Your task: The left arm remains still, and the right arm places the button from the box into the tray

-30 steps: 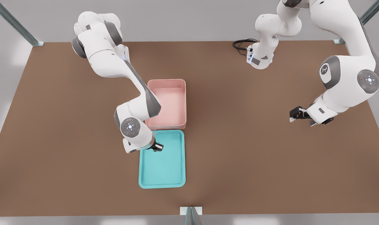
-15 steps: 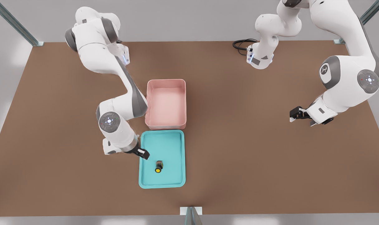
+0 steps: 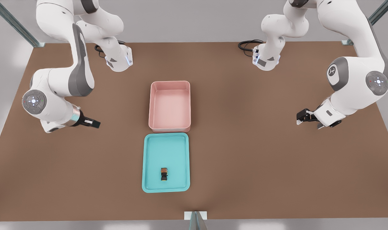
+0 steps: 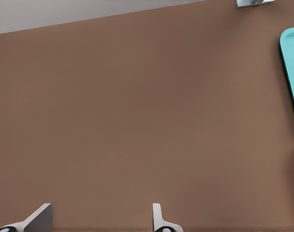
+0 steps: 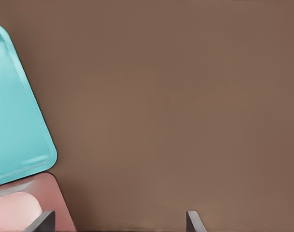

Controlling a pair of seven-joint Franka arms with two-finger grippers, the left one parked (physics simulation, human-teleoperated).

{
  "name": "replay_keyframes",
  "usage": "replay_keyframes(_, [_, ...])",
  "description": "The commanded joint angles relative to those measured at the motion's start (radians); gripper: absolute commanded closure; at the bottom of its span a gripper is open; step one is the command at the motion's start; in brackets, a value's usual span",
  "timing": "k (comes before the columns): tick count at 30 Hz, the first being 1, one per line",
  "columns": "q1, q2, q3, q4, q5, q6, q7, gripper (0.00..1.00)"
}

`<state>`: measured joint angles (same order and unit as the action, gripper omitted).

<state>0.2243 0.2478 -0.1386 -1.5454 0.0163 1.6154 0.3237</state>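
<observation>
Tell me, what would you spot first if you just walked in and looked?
The bright teal tray and the pink box sit end to end mid-table. The tiny button lies in the tray, the box looks empty, and the right arm's gripper hangs open off at the front view's left.

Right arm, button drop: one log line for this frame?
button: in tray, free | box: no button | gripper: open, over table, front view's left of box
</observation>
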Motion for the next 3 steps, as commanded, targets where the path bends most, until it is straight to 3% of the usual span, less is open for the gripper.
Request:
replay_keyframes(1, [-0.005, 0.005, -0.001, 0.007, 0.001, -0.037, -0.368, 0.00])
replay_keyframes(3, [-0.017, 0.005, -0.010, 0.002, 0.002, -0.060, -0.373, 0.00])
